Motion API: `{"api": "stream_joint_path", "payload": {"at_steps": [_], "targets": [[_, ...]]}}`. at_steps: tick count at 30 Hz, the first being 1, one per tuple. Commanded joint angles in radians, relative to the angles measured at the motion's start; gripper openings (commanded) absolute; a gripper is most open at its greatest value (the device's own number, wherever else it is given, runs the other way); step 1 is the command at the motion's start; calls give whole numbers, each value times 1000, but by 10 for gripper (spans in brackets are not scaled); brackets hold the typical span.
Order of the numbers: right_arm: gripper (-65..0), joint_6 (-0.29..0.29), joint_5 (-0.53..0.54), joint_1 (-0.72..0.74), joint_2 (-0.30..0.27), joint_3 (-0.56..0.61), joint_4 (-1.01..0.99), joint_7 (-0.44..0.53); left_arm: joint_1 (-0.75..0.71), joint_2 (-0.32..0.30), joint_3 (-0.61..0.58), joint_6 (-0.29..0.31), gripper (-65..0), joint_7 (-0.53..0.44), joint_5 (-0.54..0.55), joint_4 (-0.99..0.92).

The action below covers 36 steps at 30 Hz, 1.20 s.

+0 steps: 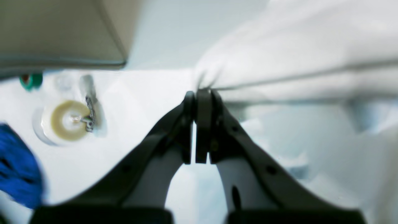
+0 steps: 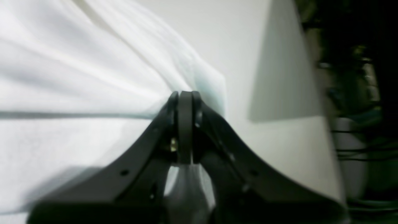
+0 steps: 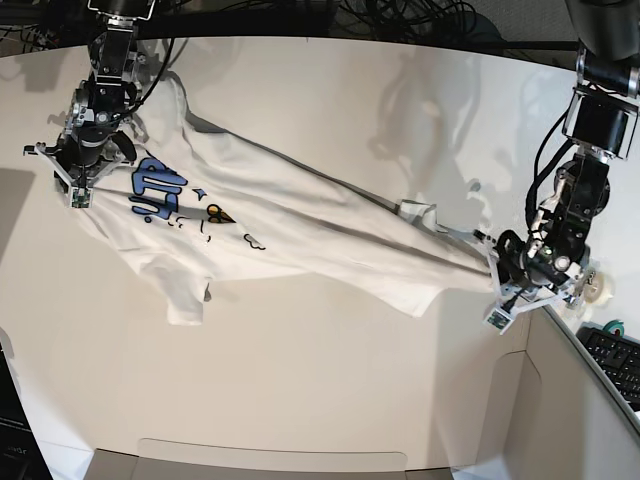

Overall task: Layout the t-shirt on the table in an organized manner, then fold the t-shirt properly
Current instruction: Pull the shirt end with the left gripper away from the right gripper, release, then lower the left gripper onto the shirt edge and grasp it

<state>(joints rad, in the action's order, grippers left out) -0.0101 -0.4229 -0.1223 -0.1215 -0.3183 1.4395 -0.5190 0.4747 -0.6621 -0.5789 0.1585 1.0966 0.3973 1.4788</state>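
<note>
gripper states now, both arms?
Left gripper: shut on the t-shirt, pinching its edge.
Right gripper: shut on the t-shirt too.

We seem to be in a robotics lab or test workspace rather than a home. A broad white table [image 3: 330, 380] carries two mounted arms, and bundles of dark cables [image 3: 400, 15] run along its far edge. A keyboard [image 3: 615, 360] sits off one corner, with a roll of tape [image 1: 68, 119] and a green roll [image 1: 31, 80] beside it (both blurred in the left wrist view). Grey-white box panels [image 3: 270, 462] border the near side.
</note>
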Motion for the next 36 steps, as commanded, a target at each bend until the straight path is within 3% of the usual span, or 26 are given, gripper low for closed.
{"api": "stream_joint_path", "payload": {"at_steps": [1,4,10,14,18,22,24,27,32,36], "targets": [[-650,23,6,-12,-2,-6,-13,-97,45,-25,-25,-7,-637,-6,-13,9],[-650,23,-43,2,0,-8,17,-97,49,-28,-31,-7,-588,-14,-13,21],[-650,23,-92,54,-2,-14,22,-102,-107,-29,204,-7,-470,-11,-14,213],[-642,23,-132,82,1,-15,28,-103,-187,-48,319,-7,-458,-3,-14,316],[-561,22,-158,94,4,-12,28,-103,-275,-110,412,-7,-457,-3,-14,388],[-531,22,-153,92,19,-9,30,-103,-314,-153,460,-7,-457,-5,-13,420],[-531,22,-153,88,46,-9,59,-100,-316,-118,515,-9,-458,-19,-13,423],[-531,22,-158,75,112,-6,136,-102,-282,2,557,-7,-457,-54,-13,417],[-531,22,-159,63,190,-6,208,-103,-98,164,429,-7,-455,-52,-13,270],[-531,22,-158,37,197,-6,206,-102,49,292,368,-7,-455,-65,-13,-8]]}}
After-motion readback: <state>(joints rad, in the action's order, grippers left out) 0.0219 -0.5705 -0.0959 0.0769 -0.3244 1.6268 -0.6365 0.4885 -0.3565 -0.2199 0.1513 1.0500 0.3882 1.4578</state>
